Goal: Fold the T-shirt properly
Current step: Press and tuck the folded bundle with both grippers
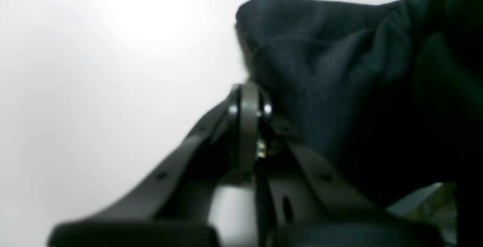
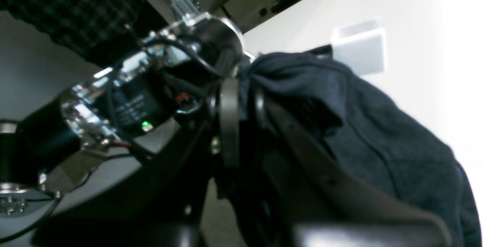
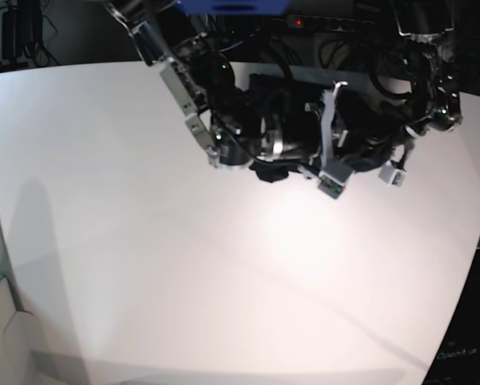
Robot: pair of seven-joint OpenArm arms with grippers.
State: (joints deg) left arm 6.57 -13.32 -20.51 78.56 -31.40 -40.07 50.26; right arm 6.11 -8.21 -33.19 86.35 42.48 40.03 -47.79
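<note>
The T-shirt [image 2: 377, 133] is a dark, bunched mass of soft knit. In the right wrist view a gathered fold of it is pinched between the fingers of my right gripper [image 2: 241, 84], which is shut on it, and the rest drapes down to the right. In the left wrist view my left gripper [image 1: 249, 98] is shut, fingertips pressed together. The T-shirt [image 1: 339, 69] hangs right against the tip on its right side, and no cloth shows between the fingers. In the base view both arms crowd the table's far edge around a dark mass [image 3: 284, 112].
The white table [image 3: 224, 265] stretches toward the near side. The other arm's wrist [image 2: 124, 99], with cables and a green light, sits just left of my right gripper. A white part of my left gripper shows beyond the shirt. Checked fabric [image 2: 68, 9] shows at the upper left.
</note>
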